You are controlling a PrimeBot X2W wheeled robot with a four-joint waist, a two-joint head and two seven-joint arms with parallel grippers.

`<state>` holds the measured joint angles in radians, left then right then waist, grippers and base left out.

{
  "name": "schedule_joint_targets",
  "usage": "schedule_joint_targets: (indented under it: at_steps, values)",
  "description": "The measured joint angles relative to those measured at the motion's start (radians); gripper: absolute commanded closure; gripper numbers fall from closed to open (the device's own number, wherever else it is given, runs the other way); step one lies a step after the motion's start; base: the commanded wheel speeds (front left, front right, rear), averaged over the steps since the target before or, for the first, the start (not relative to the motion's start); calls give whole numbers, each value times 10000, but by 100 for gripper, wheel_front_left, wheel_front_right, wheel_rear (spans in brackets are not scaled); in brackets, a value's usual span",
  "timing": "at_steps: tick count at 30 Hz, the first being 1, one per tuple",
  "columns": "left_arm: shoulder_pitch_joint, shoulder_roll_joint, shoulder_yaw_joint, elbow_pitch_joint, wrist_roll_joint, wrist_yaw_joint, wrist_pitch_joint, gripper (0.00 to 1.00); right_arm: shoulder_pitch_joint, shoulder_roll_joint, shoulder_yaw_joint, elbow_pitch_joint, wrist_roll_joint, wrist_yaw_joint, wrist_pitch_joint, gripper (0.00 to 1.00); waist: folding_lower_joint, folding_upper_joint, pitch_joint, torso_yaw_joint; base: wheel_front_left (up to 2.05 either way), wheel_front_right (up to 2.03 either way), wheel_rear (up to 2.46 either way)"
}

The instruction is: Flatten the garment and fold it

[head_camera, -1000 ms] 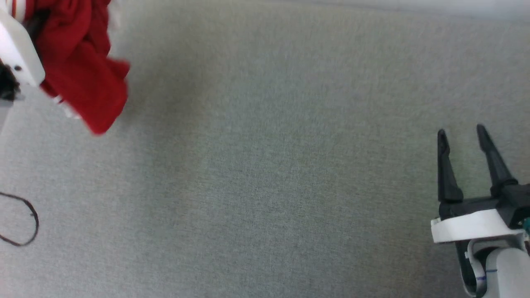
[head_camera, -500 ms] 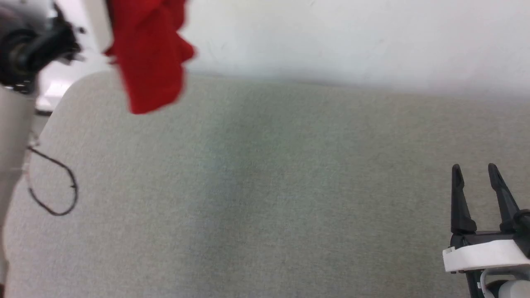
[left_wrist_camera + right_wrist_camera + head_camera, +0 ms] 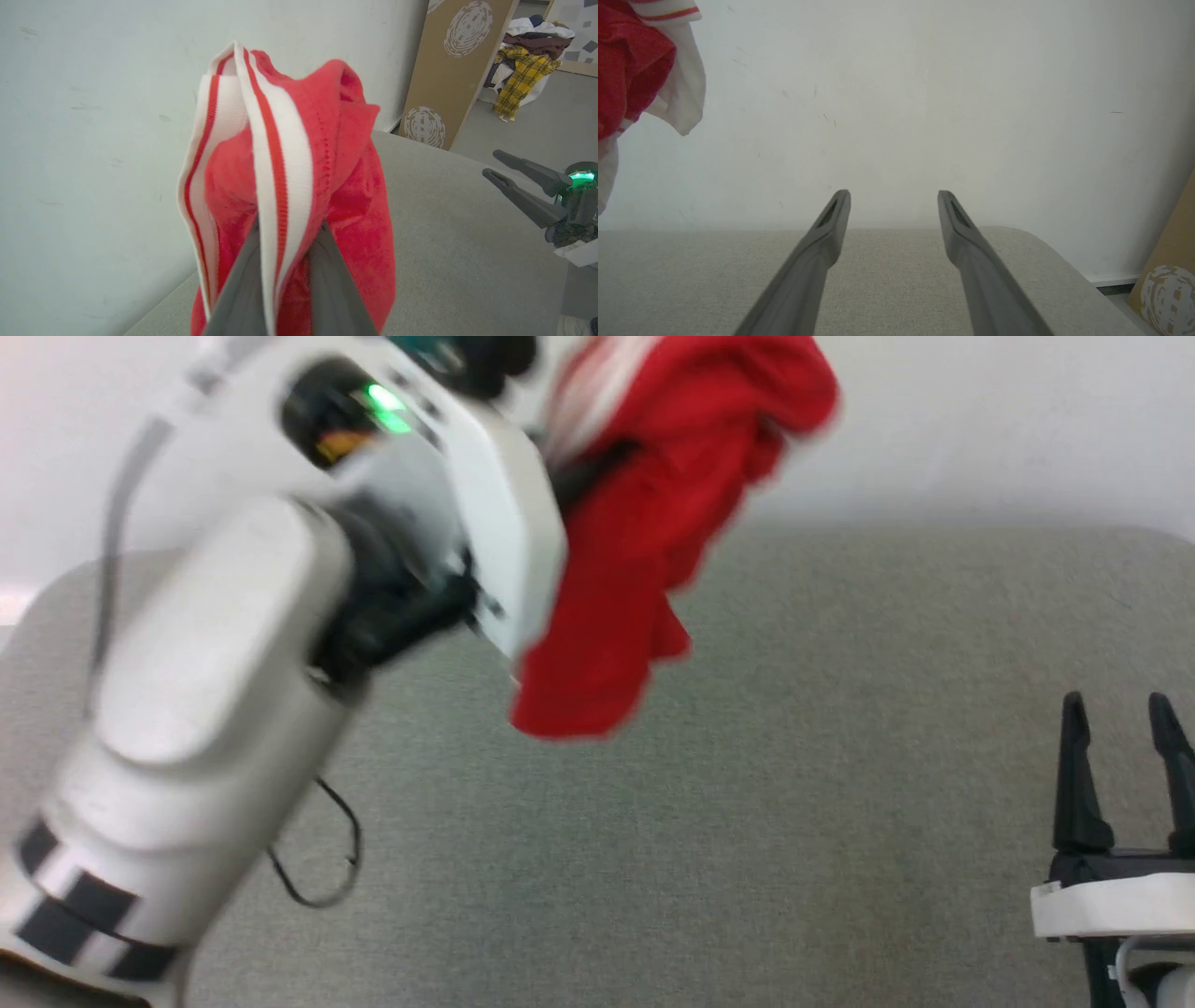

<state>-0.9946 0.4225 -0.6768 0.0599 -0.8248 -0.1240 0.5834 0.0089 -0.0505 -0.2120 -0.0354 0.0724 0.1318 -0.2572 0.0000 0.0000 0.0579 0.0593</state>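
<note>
Two left fingers point(image 3: 236, 294) pinch bunched red garment point(image 3: 359, 224) at striped trim point(image 3: 280, 186); right fingers point(image 3: 822, 242) spread.

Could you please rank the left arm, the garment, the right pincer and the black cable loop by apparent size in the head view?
1. left arm, inflated by nearness to the camera
2. garment
3. right pincer, cut by the frame edge
4. black cable loop
</note>
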Motion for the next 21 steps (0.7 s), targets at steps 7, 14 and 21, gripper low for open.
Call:
schedule_joint_targets:
  at_steps: [7,14,21]
  values:
    - [1571,-761,-1149,585,633,-2,-1406,100,-104,0,-75,-107,10,0,0,0,2,0,596,-423,0,0,0]
    - [2795,-1384,-2650,2780,1730,-2,-2602,100,-276,4,104,-84,111,0,0,0,2,0,968,-914,0,0,0]
    - [3398,-2178,-2711,4738,1503,0,-3743,0,-289,2,69,-44,155,0,0,0,2,0,1102,-1176,0,0,0]
